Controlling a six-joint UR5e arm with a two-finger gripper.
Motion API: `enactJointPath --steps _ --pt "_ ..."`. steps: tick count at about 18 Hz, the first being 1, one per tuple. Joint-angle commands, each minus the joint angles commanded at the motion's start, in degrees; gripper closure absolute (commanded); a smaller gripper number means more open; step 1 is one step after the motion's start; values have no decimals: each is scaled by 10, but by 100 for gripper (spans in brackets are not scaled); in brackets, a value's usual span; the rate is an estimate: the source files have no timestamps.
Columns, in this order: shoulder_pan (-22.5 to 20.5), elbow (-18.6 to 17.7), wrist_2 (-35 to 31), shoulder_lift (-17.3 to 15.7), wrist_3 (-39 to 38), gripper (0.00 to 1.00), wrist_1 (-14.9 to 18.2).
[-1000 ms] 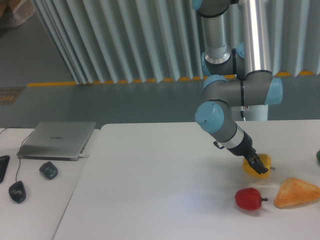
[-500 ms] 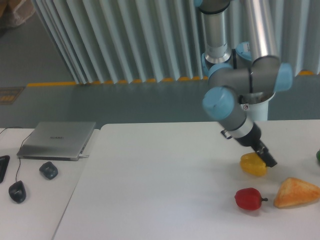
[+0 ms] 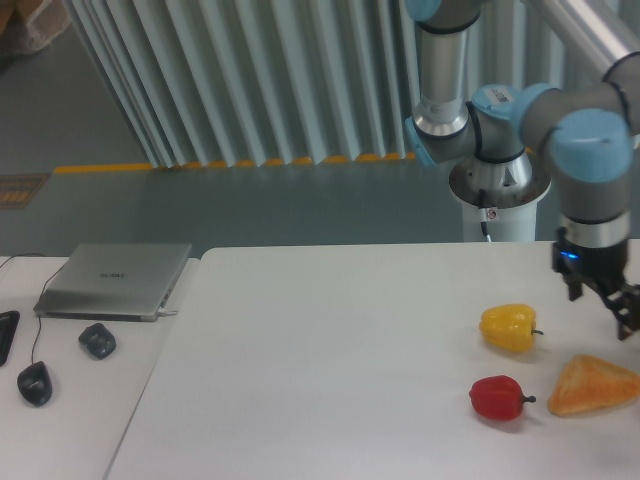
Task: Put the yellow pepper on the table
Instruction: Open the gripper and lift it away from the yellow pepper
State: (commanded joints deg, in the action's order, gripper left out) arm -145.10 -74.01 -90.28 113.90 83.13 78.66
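The yellow pepper (image 3: 509, 327) lies on its side on the white table (image 3: 330, 350), right of centre, with its dark stem pointing right. Nothing touches it. My gripper (image 3: 602, 306) hangs to the right of the pepper near the table's right edge, raised well up and clear of it. Its dark fingers (image 3: 574, 284) point down, stand apart and hold nothing.
A red pepper (image 3: 497, 397) sits just in front of the yellow one, and an orange-yellow wedge (image 3: 592, 386) lies to its right, below my gripper. The arm's base (image 3: 497, 190) stands behind the table. On the left desk are a laptop (image 3: 115, 280) and two mice (image 3: 97, 340).
My gripper has let go of the yellow pepper, which now rests on the table. The arm has swung away to the right and the wrist has turned to point down.
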Motion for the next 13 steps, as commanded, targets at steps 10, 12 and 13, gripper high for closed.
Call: enactJointPath --steps 10,12,13 --pt "-10 8 9 7 64 0 -4" --pt "-10 6 8 7 64 0 -4" --pt "-10 6 8 7 64 0 -5"
